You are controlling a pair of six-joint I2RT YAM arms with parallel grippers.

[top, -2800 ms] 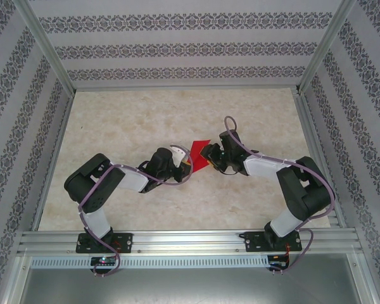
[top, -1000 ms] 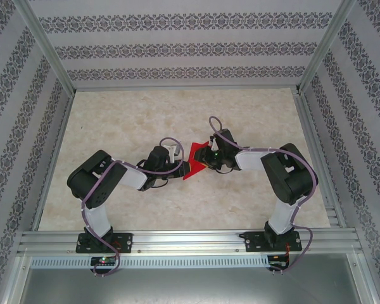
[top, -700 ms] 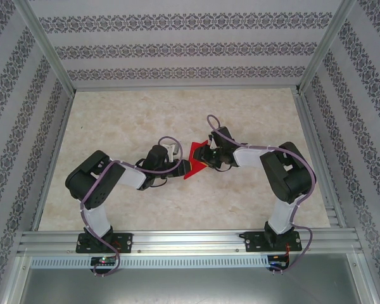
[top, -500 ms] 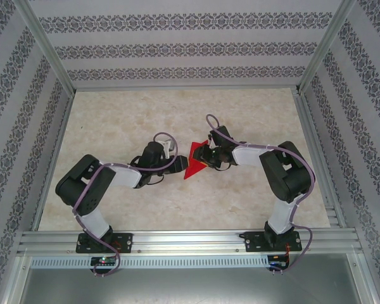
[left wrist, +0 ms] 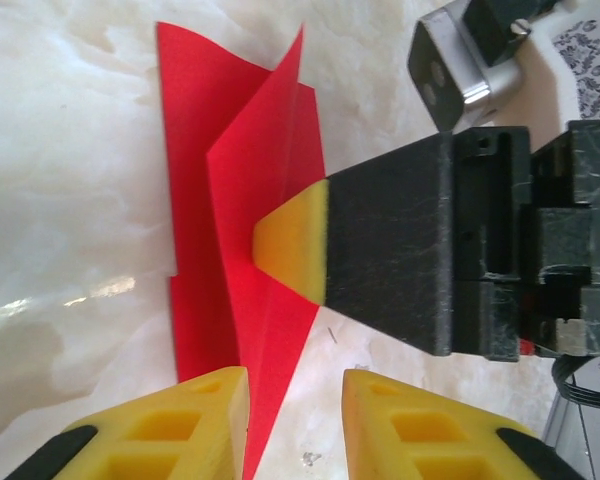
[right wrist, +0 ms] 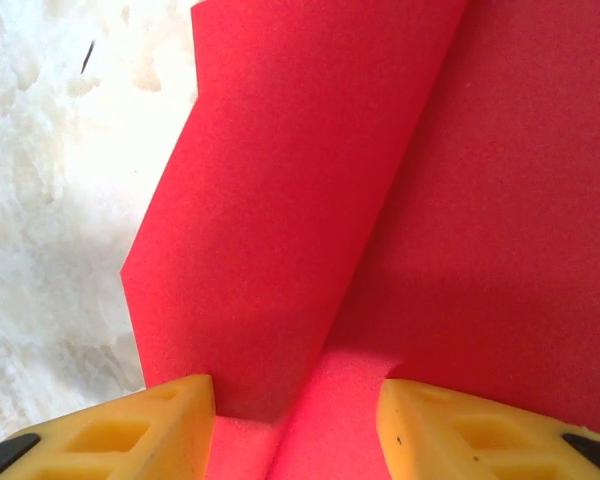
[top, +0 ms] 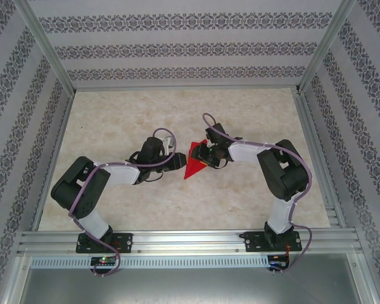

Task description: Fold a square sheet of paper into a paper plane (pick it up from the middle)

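Just left of the red paper (top: 193, 163), the left gripper (left wrist: 295, 378) sits low over the table (top: 145, 114) with its jaws a modest way apart. The sheet's near point lies loose in the gap beside one finger, not pinched, as if the gripper were lined up to catch that edge. The paper itself lies between the two arms as a pointed, half-folded shape with one flap standing up, so the plane looks only partly made. On its right side the right gripper (right wrist: 297, 385) is also partly open and clamps nothing, its yellow fingertip (left wrist: 290, 245) bearing on the sheet, probably to pin it.
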